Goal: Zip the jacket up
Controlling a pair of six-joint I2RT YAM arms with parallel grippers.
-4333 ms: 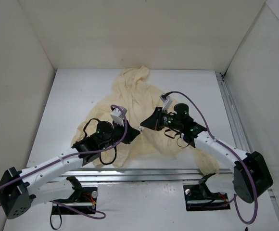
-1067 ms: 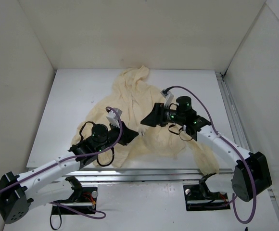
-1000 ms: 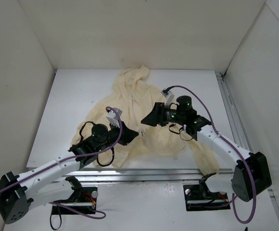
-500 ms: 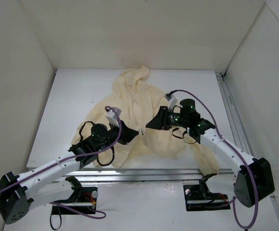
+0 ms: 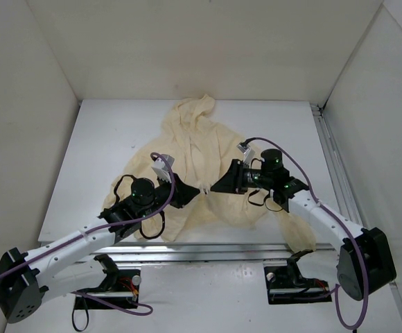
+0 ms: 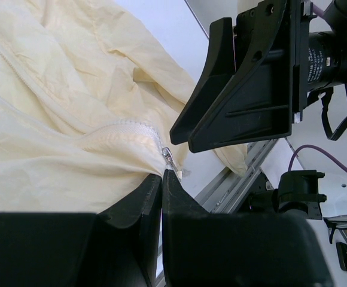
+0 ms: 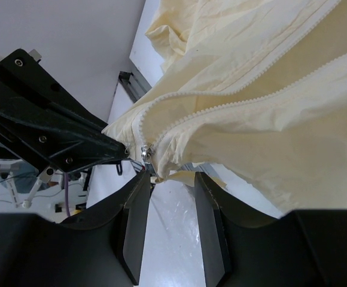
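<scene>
The white table (image 5: 97,139) carries the jacket (image 5: 201,139), spread mid-frame with its hood toward the top. At the lower hem the left gripper (image 5: 193,192) is clamped on fabric. The right gripper (image 5: 216,186) faces it, fingers apart — only the wrist views show the zipper pull (image 7: 145,153) just above that gap.

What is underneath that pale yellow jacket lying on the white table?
Only the white tabletop shows around the pale yellow-cream hooded fabric jacket, which seems to lie directly on it. The left arm's black fingers pinch its near hem. Anything under the cloth is hidden.
</scene>
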